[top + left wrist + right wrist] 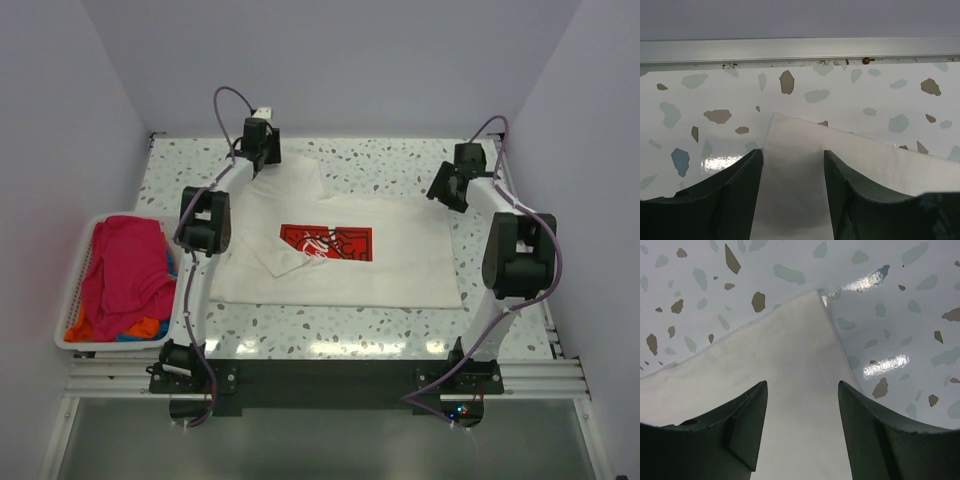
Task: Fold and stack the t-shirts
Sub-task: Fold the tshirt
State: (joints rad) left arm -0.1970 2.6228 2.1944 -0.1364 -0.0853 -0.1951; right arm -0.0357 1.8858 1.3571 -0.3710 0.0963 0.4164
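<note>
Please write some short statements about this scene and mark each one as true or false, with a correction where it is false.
1. The white t-shirt lies spread on the table. True.
2. The print on it is blue. False: it is red.
3. The basket at the left edge of the table holds coloured clothes. True.
4. The right gripper is shut on a corner of the shirt. False: its fingers stand apart over the corner.
5. The left gripper is open, with a corner of the shirt showing between its fingers. True.
</note>
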